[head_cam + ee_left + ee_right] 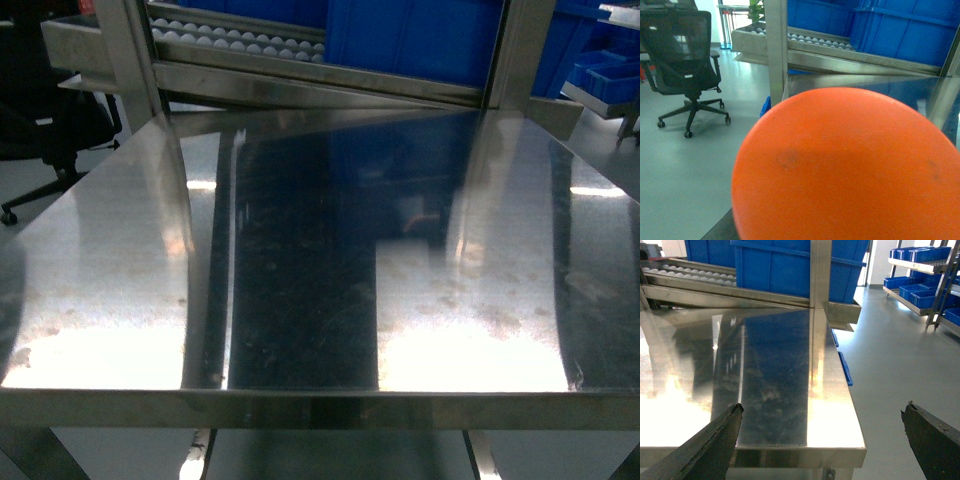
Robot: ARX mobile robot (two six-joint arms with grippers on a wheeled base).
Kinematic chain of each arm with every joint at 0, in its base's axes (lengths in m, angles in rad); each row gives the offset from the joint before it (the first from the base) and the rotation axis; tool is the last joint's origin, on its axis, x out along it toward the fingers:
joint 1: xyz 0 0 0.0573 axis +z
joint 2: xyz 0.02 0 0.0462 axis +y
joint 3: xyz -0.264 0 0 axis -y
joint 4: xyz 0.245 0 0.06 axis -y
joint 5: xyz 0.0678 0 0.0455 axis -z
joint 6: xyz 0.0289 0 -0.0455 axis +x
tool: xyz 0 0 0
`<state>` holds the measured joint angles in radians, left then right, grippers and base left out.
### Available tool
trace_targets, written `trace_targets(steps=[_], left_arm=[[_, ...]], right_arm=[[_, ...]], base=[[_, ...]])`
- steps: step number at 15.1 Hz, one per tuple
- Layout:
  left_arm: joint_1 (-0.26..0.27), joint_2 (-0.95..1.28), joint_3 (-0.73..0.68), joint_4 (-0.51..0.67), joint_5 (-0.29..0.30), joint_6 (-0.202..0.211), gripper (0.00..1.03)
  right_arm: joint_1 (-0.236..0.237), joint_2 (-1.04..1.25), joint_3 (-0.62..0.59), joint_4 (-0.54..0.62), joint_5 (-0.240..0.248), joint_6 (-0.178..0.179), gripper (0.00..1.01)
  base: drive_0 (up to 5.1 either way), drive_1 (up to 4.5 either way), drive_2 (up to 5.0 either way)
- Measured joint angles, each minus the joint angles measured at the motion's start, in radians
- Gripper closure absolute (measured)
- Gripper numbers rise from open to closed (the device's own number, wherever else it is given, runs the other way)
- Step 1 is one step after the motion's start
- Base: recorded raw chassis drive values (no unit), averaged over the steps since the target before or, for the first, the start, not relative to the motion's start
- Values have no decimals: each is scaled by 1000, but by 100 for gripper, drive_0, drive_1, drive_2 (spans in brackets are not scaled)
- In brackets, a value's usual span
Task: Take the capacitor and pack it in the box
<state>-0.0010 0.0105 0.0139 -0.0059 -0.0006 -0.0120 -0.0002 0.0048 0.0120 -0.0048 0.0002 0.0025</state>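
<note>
Peach-pink plastic, the colour of the tub meant to receive the part, appears nowhere in the three views, so where the tub sits cannot be told, and neither can where the capacitor is. As a judgement from the task alone, a capacitor should be light, rigid in the body and delicate at its thin leads, so the sensible hold is across the body with modest squeeze, keeping off the legs, while the tub would be a light, smooth, slightly flexible shell best steadied at its rim. What is in view is a bare polished stainless-steel table (300,300), streaked with glare and dark reflections. Behind it runs a slanted steel roller rack (240,45) carrying large blue plastic bins (420,35). The right gripper (822,432) hangs off the near right corner of the table, its two dark, rough-edged fingers (715,440) spread wide apart with nothing between them. The left gripper does not show: its wrist camera is largely filled by a round, smooth orange surface (850,170) very close to the lens, whose nature I cannot tell, so whether that hand is clenched or released is unknown. Past it stands a black mesh office chair (685,60) on a grey floor (890,345); to the far right of the right wrist view are shelves of small blue trays (920,270).
</note>
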Motion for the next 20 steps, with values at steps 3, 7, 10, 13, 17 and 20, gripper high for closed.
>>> trace_targets(steps=[3, 7, 10, 13, 17, 20], left_arm=[[0, 0, 0, -1, 0, 2, 59], [0, 0, 0, -2, 0, 2, 59], [0, 0, 0, -1, 1, 2, 59], [0, 0, 0, -1, 0, 2, 59], [0, 0, 0, -1, 0, 2, 59], [0, 0, 0, -3, 2, 2, 59]], right_arm=[[0, 0, 0, 1, 0, -1, 3], [0, 0, 0, 0, 0, 0, 3], [0, 0, 0, -1, 0, 0, 3], [0, 0, 0, -1, 0, 0, 3], [0, 0, 0, -1, 0, 0, 3], [0, 0, 0, -2, 0, 0, 3]], base=[[0, 0, 0], [0, 0, 0], [0, 0, 0], [0, 0, 0], [0, 0, 0], [0, 0, 0]])
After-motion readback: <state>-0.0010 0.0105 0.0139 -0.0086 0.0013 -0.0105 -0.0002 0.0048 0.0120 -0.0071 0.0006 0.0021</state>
